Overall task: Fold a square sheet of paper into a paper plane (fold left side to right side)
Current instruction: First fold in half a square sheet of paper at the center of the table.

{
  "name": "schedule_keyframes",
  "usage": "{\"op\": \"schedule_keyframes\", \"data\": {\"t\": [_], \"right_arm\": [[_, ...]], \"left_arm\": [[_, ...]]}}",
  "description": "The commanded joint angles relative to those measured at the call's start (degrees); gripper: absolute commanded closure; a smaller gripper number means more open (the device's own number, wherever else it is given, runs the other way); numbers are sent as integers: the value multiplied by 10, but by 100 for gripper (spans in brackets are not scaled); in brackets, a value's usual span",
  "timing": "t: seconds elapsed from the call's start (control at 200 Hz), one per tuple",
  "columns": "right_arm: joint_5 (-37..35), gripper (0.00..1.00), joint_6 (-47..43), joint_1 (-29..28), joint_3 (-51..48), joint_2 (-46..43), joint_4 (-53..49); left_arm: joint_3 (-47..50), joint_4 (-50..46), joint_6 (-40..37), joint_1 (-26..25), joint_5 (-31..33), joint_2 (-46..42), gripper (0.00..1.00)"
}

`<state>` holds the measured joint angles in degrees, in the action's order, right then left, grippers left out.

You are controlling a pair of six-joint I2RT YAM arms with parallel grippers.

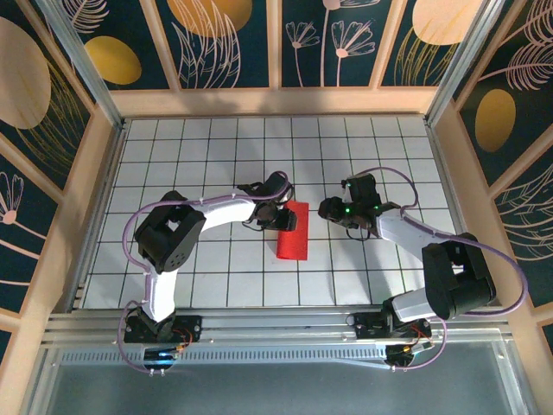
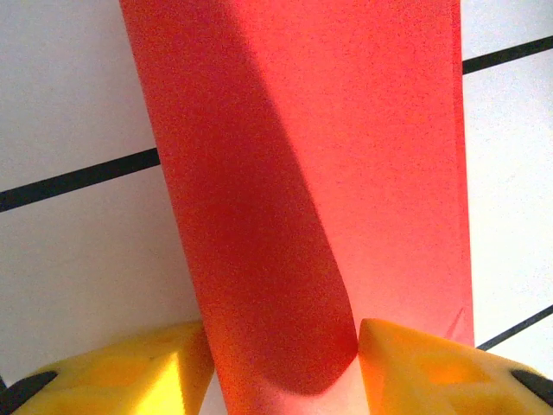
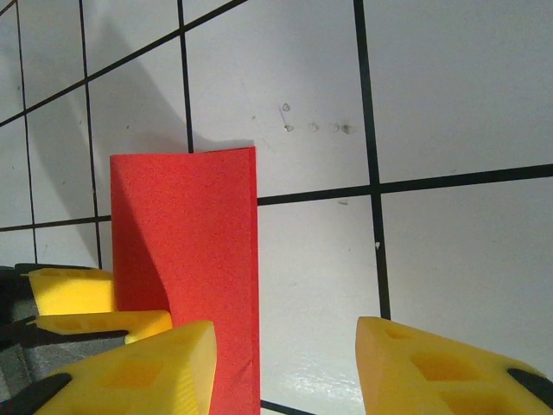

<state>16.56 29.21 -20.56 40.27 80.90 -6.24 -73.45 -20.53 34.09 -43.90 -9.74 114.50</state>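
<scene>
Pincer check, left arm first: the left pincer (image 1: 278, 213) is roughly half open, low over the far-left end of the square sheet of paper (image 1: 294, 235). Its wrist view shows the red strip running up between its two yellow fingers (image 2: 112, 376). The top layer bulges and isn't pressed flat. It looks like a straddle rather than a clamp, but pad contact can't be told.

The sheet sits mid-worktop (image 1: 216, 156), doubled into a narrow strip, with its long axis near-to-far and slightly tilted.

The right pincer (image 1: 331, 208) is also about half open and holds nothing, with bare worktop in the gap. The strip's right edge lies just beside one of its fingers (image 3: 138, 367).

Key relation: the strip lies between both pincers, with the left arm on it and the right arm just off it. Likely next is pressing the crease along that long axis.
</scene>
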Motion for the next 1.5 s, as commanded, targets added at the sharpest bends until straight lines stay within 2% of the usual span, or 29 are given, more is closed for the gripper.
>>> {"op": "schedule_keyframes", "data": {"t": [0.0, 0.14, 1.496], "right_arm": [[15, 53, 0, 4, -17, -7, 13], [33, 52, 10, 6, -26, -5, 33], [52, 52, 13, 7, -31, 11, 45]], "left_arm": [[9, -4, -12, -10, 6, 60, 49], [6, -8, -7, -10, 7, 64, 48], [-4, -20, 12, -11, -1, 85, 47]]}}
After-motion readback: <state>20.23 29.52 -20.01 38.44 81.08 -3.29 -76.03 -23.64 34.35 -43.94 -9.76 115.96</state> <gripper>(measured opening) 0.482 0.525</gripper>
